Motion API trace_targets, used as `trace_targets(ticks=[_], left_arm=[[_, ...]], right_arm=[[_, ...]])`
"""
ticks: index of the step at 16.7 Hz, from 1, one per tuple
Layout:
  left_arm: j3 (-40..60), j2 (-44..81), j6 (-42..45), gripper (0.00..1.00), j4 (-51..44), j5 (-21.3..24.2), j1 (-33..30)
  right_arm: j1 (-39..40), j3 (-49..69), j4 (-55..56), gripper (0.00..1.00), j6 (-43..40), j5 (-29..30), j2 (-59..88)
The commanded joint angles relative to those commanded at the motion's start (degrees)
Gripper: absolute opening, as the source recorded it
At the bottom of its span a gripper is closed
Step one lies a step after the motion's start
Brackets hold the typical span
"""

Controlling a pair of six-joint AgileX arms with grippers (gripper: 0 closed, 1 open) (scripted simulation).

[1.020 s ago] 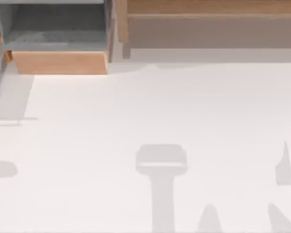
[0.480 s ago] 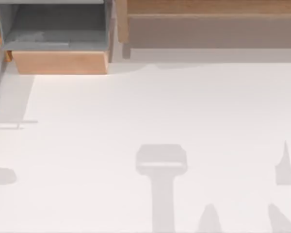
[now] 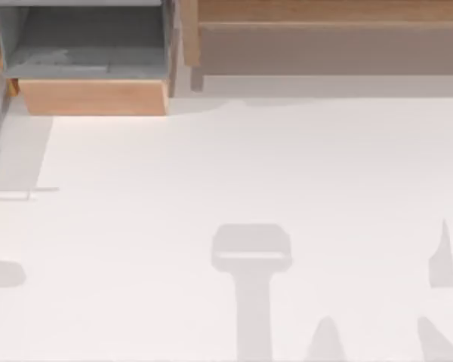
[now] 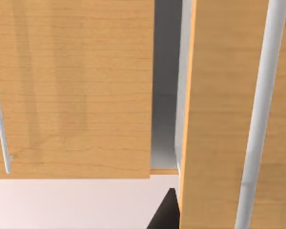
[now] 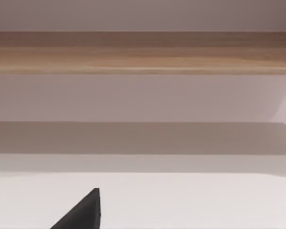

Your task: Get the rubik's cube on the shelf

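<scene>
Searching for the cube first: shelf (image 3: pixel 317 11) along the table's (image 3: pixel 249 166) far edge, drawer (image 3: pixel 90 96) open; finger state cannot be told.

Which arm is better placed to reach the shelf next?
Right, probably. The shelf sits at the top view's right side, and the right wrist view faces its board straight on. The left wrist view faces wooden cabinet fronts instead.
</scene>
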Motion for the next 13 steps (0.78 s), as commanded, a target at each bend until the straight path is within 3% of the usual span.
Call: trace_targets(ticks=[2,3,13], left_arm=[[0.0,0.0,0.0,0.98,0.0,0.0,0.0],[0.0,0.0,0.0,1.00,0.0,0.0,0.0],[-0.7,-0.3,0.1,1.00,0.5,0.6,0.6]], right_arm=[[0.0,0.0,0.0,1.00,0.0,0.0,0.0],[0.0,0.0,0.0,1.00,0.0,0.0,0.0],[0.0,0.0,0.0,1.00,0.0,0.0,0.0]])
